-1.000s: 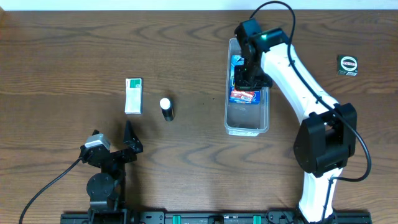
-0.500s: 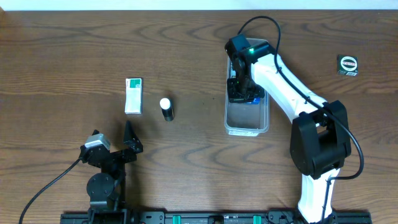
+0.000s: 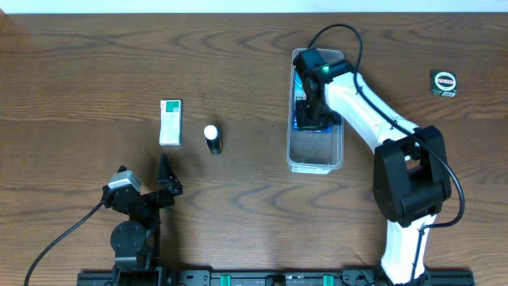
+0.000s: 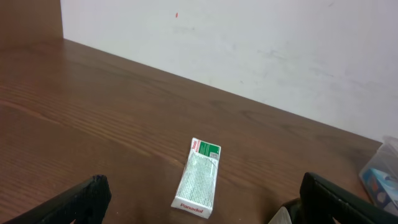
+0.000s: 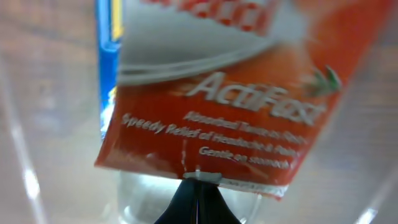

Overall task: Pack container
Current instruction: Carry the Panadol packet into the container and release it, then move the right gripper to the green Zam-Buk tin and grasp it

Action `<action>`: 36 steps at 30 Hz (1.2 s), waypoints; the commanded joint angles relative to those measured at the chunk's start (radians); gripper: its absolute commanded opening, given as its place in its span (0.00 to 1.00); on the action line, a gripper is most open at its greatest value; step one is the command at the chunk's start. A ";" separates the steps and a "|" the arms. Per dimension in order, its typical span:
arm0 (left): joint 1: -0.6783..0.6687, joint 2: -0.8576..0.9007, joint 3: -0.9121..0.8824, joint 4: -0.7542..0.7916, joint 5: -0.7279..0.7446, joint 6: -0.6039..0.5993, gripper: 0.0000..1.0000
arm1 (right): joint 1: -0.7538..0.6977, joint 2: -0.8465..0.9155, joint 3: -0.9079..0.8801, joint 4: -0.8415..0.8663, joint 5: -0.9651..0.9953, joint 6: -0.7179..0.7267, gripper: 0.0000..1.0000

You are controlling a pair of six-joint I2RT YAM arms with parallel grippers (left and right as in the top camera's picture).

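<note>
The clear container [image 3: 316, 159] stands right of centre, long side running front to back. My right gripper [image 3: 310, 111] reaches down into its middle. In the right wrist view the jaws [image 5: 198, 186] are shut on the edge of a red and silver "ActiFast" box [image 5: 211, 106], held inside the container's clear walls [image 5: 31, 162]. Part of this box shows in the overhead view [image 3: 303, 124]. My left gripper [image 3: 164, 178] is open and empty near the front left. Ahead of it lies a white and green Panadol box [image 4: 200, 182] [image 3: 170, 121].
A small black bottle with a white cap [image 3: 212, 138] stands between the Panadol box and the container. A black and green tape measure [image 3: 444, 83] lies at the far right. The container's corner shows in the left wrist view [image 4: 382, 174].
My right arm has lowered the red box deeper into the container. The left arm, Panadol box and bottle have not moved.
</note>
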 commanded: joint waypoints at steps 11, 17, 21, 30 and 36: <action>0.006 0.000 -0.022 -0.036 -0.011 0.013 0.98 | -0.085 -0.006 -0.005 0.132 -0.001 -0.024 0.01; 0.006 0.000 -0.022 -0.036 -0.011 0.013 0.98 | -0.081 -0.006 -0.005 0.179 -0.060 -0.022 0.01; 0.006 0.000 -0.022 -0.036 -0.011 0.013 0.98 | -0.079 -0.006 -0.005 0.180 -0.058 -0.010 0.02; 0.006 0.000 -0.022 -0.036 -0.011 0.013 0.98 | -0.080 -0.017 0.050 0.136 -0.056 -0.023 0.08; 0.006 0.000 -0.022 -0.036 -0.011 0.013 0.98 | -0.101 -0.095 0.245 -0.015 -0.063 -0.099 0.18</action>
